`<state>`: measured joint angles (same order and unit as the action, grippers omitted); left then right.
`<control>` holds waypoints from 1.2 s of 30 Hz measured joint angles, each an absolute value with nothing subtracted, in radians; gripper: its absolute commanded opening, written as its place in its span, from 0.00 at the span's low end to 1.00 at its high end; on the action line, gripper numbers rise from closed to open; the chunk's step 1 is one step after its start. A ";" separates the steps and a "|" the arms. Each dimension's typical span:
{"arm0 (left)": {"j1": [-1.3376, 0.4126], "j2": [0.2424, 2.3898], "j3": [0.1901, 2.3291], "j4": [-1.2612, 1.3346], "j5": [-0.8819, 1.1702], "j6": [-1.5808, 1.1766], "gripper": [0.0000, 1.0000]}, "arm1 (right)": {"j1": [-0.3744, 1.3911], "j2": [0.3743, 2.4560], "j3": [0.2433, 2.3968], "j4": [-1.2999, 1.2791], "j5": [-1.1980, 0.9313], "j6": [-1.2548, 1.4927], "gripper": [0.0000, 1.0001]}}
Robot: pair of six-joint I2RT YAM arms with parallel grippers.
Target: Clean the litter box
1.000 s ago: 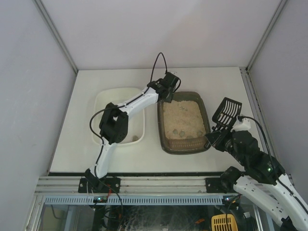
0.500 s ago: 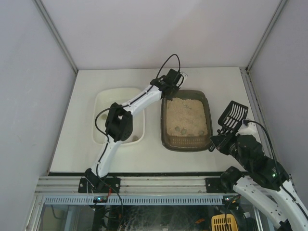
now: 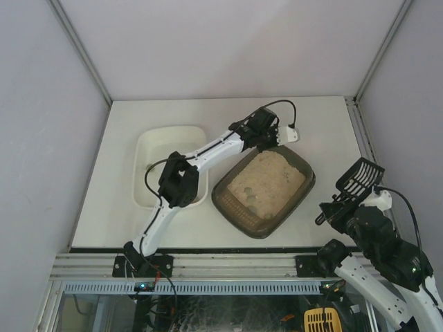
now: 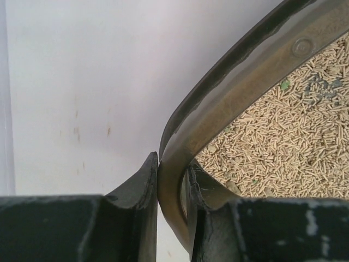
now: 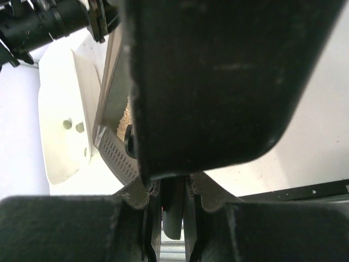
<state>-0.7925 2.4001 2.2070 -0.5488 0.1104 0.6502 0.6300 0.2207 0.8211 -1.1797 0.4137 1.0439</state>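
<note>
The dark grey-brown litter box (image 3: pixel 304 181) lies skewed in mid-table, holding beige litter (image 3: pixel 263 181) with a few grey-green clumps. My left gripper (image 3: pixel 266 142) is shut on its far rim; the left wrist view shows the rim (image 4: pixel 218 109) pinched between my fingers (image 4: pixel 136 185). My right gripper (image 3: pixel 344 205) is near the right table edge, shut on the handle of the black slotted scoop (image 3: pixel 359 177), held up clear of the box. In the right wrist view the scoop (image 5: pixel 218 76) fills most of the frame.
A plain white tray (image 3: pixel 149 149) stands left of the litter box and holds a few small clumps (image 5: pixel 73 125). The left arm stretches over its right edge. White enclosure walls stand on three sides, with the aluminium rail at the near edge.
My left gripper has swung the litter box's far end to the right, so the box now lies diagonally. My right gripper with the scoop has moved right and nearer the table edge.
</note>
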 measured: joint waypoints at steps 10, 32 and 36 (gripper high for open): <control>-0.817 2.458 2.288 -0.602 0.505 1.048 0.00 | 0.630 0.163 0.885 -1.366 0.498 1.161 0.00; -1.001 2.532 2.340 -0.754 0.929 1.905 0.00 | 0.630 0.065 0.933 -1.599 0.569 1.372 0.00; -1.001 2.526 2.340 -0.854 0.972 1.995 0.00 | 0.630 0.065 0.933 -1.601 0.572 1.384 0.00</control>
